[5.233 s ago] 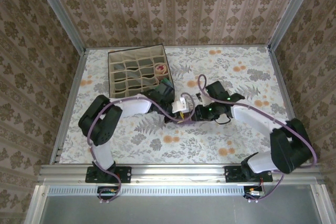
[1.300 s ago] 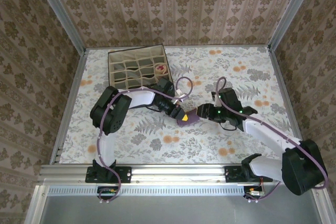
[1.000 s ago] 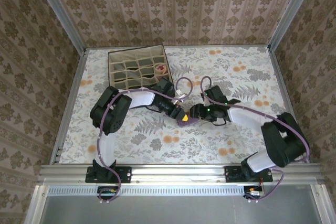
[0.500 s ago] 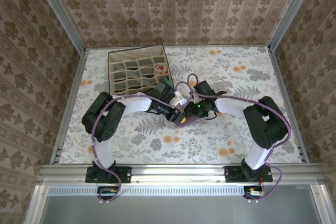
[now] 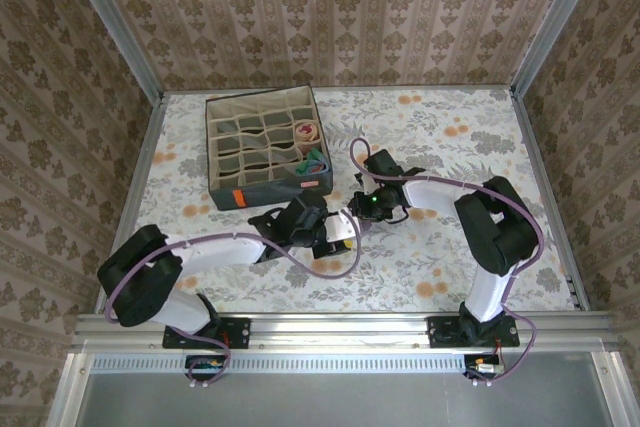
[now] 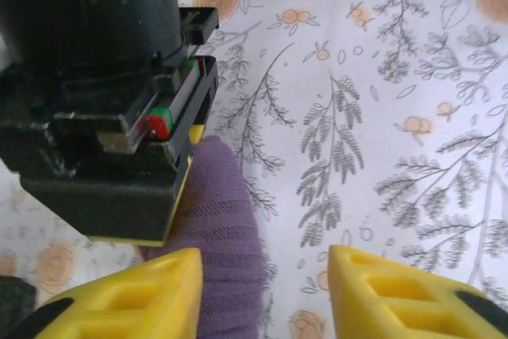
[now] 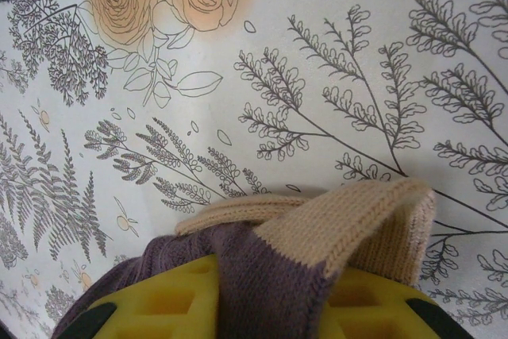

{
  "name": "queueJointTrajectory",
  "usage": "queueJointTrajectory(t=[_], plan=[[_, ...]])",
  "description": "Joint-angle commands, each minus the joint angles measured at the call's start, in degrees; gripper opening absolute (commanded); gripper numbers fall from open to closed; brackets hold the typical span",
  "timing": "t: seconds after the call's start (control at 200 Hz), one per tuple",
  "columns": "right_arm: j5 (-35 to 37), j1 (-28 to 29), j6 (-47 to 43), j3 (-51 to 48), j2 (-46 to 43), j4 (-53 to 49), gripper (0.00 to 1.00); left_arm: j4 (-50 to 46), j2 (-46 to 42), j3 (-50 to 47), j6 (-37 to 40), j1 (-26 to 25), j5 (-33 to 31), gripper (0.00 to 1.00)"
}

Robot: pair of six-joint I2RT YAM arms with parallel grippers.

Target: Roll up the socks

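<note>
top cam: left claw (image 5: 345,228) and right claw (image 5: 362,210) meet tip to tip mid-desk (image 5: 470,157), near the grid box (image 5: 262,143) w/ a peach sock (image 5: 308,133) inside. left wrist: left claw (image 6: 262,299) released, yellow fingers (image 6: 131,299) spread, purple sock (image 6: 226,236) btwn them, nearer the frame-left finger. right wrist: right claw (image 7: 266,307) clenched on the purple sock (image 7: 270,271), tan toe sticking out over the desk.
</note>
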Motion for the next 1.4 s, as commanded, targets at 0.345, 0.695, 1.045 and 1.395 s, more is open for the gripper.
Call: queueJointTrajectory(t=[0.345,0.695,1.045,1.395], plan=[[4.61,0.81,-1.91,-3.04,5.94,-10.28,0.22,7.96,12.33,1.75,3.49,1.03,-6.81,0.46],[6.68,0.04,-0.25,-4.09,-3.77,-8.81,0.51,0.56,16.67,3.99,-7.94,6.10,0.84,0.16],[10.79,-3.03,8.65,-8.41,-20.69,-2.85,0.65,1.73,20.46,4.64,-21.68,14.45,17.70,0.11],[8.10,-3.05,20.42,-12.97,-19.24,9.76,0.70,0.98,23.99,7.80,-25.57,16.97,24.24,0.09]])
